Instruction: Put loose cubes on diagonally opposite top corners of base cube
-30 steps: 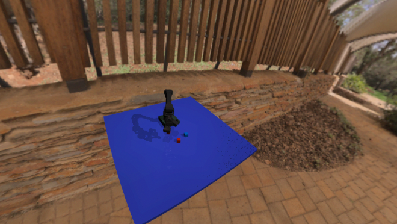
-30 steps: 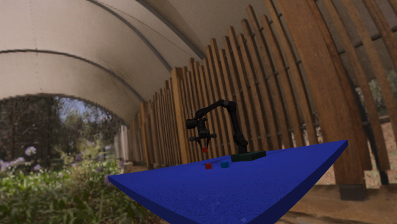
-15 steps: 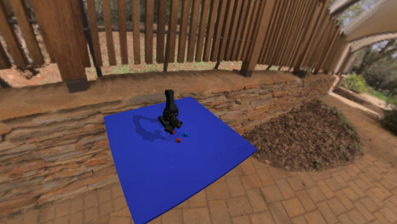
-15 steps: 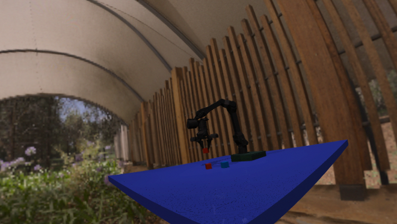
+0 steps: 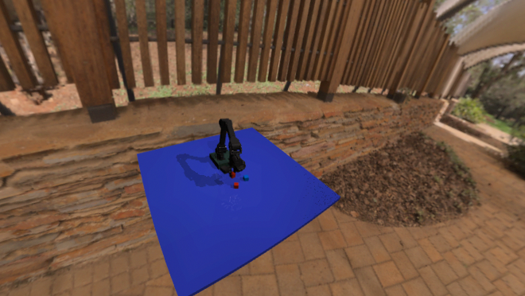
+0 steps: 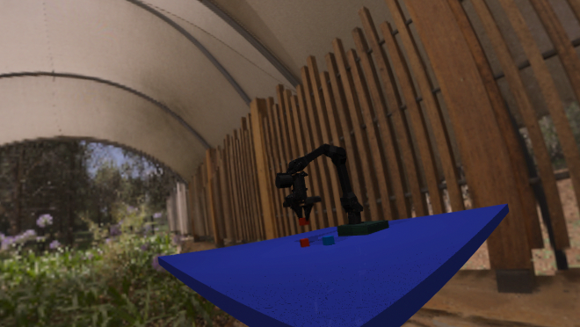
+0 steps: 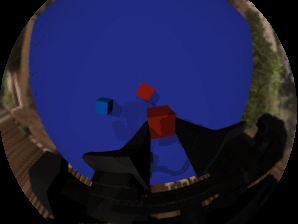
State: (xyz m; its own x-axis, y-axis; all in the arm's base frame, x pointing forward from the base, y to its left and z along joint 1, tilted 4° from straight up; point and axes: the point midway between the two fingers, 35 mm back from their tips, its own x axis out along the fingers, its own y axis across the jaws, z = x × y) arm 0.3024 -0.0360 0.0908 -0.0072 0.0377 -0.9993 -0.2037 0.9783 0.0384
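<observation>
My gripper (image 5: pixel 233 173) (image 6: pixel 303 219) (image 7: pixel 160 121) is shut on a red cube (image 5: pixel 233 175) (image 6: pixel 303 222) (image 7: pixel 161 128) and holds it in the air above the mat. A second red cube (image 5: pixel 236 185) (image 6: pixel 304 243) (image 7: pixel 145 91) rests on the mat by itself. A blue cube (image 5: pixel 246 177) (image 6: pixel 328 240) (image 7: pixel 104 106) also rests on the mat, apart from the second red cube. In the wrist view the blue cube is left of both red cubes. Nothing stands on either resting cube.
The cubes are on a blue mat (image 5: pixel 262 223) (image 6: pixel 334 281) (image 7: pixel 150 45). The arm's dark green base (image 5: pixel 217 160) (image 6: pixel 363 228) stands on the mat behind them. A wooden fence and a stone wall are in the background.
</observation>
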